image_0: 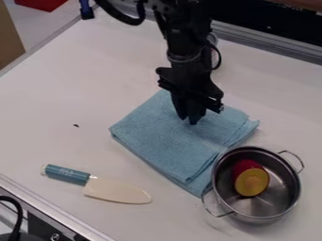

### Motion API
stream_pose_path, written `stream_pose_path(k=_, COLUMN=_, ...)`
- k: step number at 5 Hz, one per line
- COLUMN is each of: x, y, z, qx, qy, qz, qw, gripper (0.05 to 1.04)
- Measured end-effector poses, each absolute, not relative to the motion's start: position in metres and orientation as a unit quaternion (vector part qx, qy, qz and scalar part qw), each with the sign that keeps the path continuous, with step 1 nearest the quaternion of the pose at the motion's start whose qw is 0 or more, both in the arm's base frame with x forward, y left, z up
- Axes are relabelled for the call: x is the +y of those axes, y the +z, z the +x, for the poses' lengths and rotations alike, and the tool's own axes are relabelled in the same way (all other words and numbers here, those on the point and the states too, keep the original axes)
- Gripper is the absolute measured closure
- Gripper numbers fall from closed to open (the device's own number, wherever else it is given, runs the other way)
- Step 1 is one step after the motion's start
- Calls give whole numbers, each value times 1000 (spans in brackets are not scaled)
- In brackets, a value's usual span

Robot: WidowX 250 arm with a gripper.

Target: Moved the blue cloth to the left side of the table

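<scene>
The black gripper (188, 119) hangs down from the top of the view, its tip over the upper middle of the blue cloth (165, 141). The cloth lies folded in layers near the middle of the table, its lower right corner up against the metal pot. Whether the gripper touches the cloth or holds any of it, I cannot tell. Part of the cloth's far edge is hidden behind the gripper.
At the lower right stands a metal pot (277, 200) with two handles, holding a red and yellow object (252, 182). A toy knife (116, 189) with a teal handle lies at the lower left of the white table (56, 113). Metal rails border the table.
</scene>
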State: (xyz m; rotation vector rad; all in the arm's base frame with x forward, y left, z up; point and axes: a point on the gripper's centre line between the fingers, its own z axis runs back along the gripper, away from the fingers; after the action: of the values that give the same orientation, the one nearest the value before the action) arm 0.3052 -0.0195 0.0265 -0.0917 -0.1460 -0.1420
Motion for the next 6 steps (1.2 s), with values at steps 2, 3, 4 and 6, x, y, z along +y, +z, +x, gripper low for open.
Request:
stream_pose_path(k=2, x=-16, y=14, z=302, qx=-61, qy=-64, qz=-51, qw=995, gripper=1031)
stream_pose_path(k=3, x=-7, y=11, z=303, qx=-71, qy=-62, qz=-35, qw=995, gripper=1031)
stream_pose_path(k=4, x=1, y=9, z=302, qx=-74, qy=-54, qz=-31, qw=995, gripper=1031)
stream_pose_path(k=6, x=40, y=12, z=297, qx=-73, qy=-32, qz=-10, qw=997, gripper=1031)
